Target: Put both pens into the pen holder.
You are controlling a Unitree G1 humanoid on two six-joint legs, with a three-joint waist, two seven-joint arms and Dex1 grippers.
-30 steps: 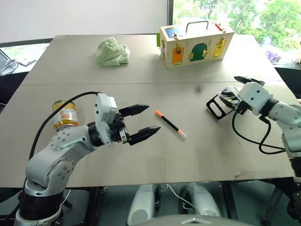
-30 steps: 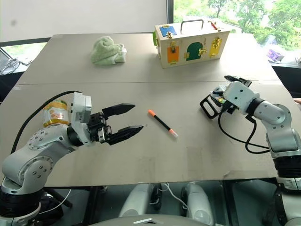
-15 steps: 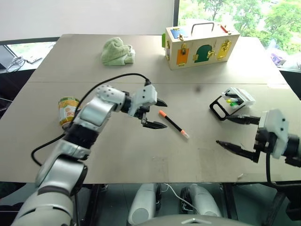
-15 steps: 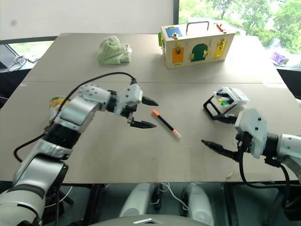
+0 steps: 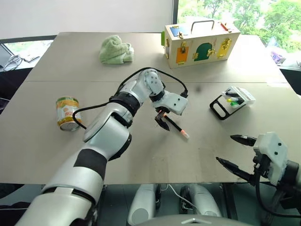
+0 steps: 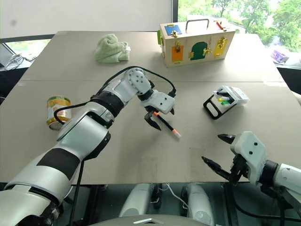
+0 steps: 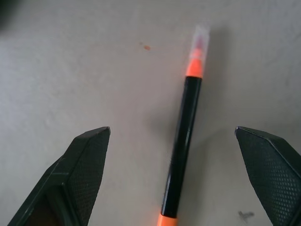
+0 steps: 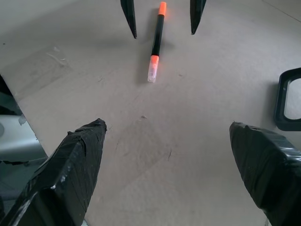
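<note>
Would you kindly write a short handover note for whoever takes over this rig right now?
Left claw: open, poised over the orange pen, fingers either side of it, not gripping.
Right claw: open and empty, near the table's front edge.
Holder: on the table's right side, yellow and green markers inside.
Done: no pen seen going in; whether the blue one is already in the holder cannot be told.
Left: close on the orange pen, carry it to the holder, then check on the blue pen.

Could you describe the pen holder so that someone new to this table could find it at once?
Start from the wooden box with coloured doors at the table's far edge, then come nearer along the robot's right side. The pen holder is the small black rack there. A black loop handle, a clear top and yellow and green markers inside set it apart.
</note>
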